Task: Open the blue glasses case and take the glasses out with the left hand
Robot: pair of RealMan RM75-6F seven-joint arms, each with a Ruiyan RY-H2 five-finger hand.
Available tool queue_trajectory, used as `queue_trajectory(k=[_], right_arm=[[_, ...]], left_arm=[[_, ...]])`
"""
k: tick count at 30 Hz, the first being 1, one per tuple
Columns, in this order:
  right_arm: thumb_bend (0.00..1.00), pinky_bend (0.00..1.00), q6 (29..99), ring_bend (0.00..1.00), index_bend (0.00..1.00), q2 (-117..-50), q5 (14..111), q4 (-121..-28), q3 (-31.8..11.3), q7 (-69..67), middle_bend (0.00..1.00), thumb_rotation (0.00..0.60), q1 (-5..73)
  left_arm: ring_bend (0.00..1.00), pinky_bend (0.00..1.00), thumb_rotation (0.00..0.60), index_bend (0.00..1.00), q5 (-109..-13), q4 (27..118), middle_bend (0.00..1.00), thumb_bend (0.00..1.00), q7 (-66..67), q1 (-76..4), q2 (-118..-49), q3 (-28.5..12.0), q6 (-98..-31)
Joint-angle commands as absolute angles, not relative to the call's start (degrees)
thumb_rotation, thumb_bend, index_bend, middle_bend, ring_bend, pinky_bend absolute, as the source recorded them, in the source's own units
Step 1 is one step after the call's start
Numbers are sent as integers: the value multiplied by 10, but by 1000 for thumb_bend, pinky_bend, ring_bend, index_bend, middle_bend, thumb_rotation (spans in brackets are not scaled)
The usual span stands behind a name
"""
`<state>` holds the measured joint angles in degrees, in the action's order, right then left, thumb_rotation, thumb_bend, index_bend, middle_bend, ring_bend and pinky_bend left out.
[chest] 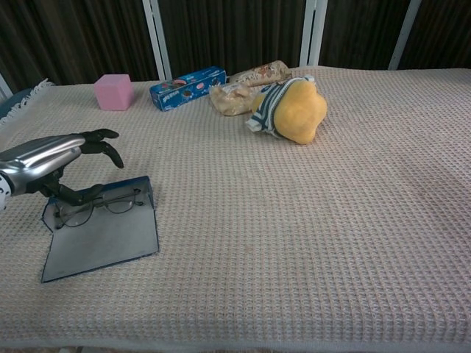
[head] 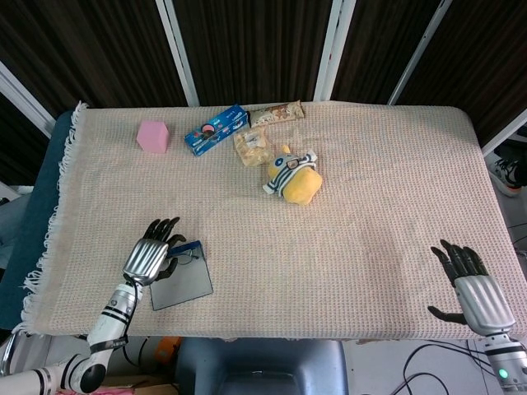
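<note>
Cloth-covered worktop [head: 370,189]: left hand [head: 151,258], fingers spread and holding nothing, hovers beside spectacles [chest: 99,208] in a dark tray [chest: 103,239]; right hand [head: 469,290] lies open.

The worktop [head: 370,206] has a woven cloth [head: 395,148] on it. Behind the yellow plush toy [head: 292,177] lie snack bags [head: 251,146], a blue box [head: 216,129] and a pink block [head: 153,136]. The glasses case [head: 181,276] lies nearer the front.

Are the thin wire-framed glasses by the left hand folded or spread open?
Folded. The wire-framed glasses lie at the far edge of the grey flat case, lenses visible, with the temples folded behind them.
</note>
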<state>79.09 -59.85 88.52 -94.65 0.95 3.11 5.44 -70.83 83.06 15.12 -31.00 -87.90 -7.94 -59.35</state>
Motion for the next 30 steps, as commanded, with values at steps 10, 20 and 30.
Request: queue_trajectory(k=[10, 20, 30], right_arm=[[186, 0, 787, 0, 0, -598, 877, -948, 6, 32, 0, 600, 56], [187, 0, 789, 0, 0, -598, 878, -949, 6, 32, 0, 600, 55], [186, 0, 789, 0, 0, -599, 877, -949, 6, 33, 0, 600, 55]], left_arm=[[0, 0, 600, 303, -665, 802, 0, 435, 157, -324, -894, -84, -567], [0, 0, 600, 339, -646, 795, 0, 436, 160, -330, -897, -84, -559], [0, 0, 600, 367, -643, 794, 0, 436, 158, -333, -896, -82, -558]])
